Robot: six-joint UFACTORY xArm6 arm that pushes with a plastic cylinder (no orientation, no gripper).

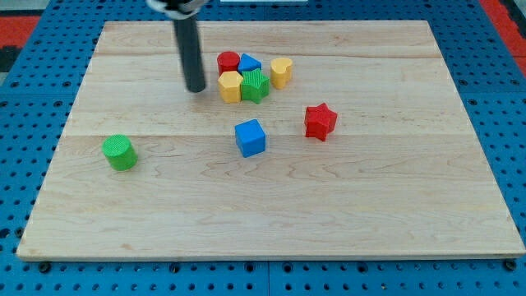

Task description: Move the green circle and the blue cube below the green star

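Entry: one pale wooden board (271, 222) on a blue pegboard bench (25, 49), with blocks placed here relative to the green star-shaped block (256, 85). The green star sat in a tight cluster toward the view's top: a yellow hexagonal block (230, 85) touched it on the view's left, a red rounded block (228, 62) and a blue angular block (249, 63), whose exact shape could not be made out, lay just above it, and a second yellow block (281, 72) stood just to its upper right. A red star-shaped block (320, 121) lay apart to its lower right. The blue cube (251, 137) stood below the green star, slightly to the view's left of it, with bare wood between. The green circle, a ribbed cylinder (120, 152), lay well apart, far to the star's lower left. The arm carried no gripper, so nothing was spread, pressed or pinching; the straight dark rod ended in my tip (196, 89), which stood just to the left of the yellow hexagon and touched no block. Judgement: the cube was already roughly placed, so the step in hand looked to be the green circle. To do it well, the tip should pass clear of the cluster, come round to the far left side of the circle, and push through its centre toward the view's right, since a round block would slip off an off-centre push. The push should stop short of the cube, leaving the star undisturbed.
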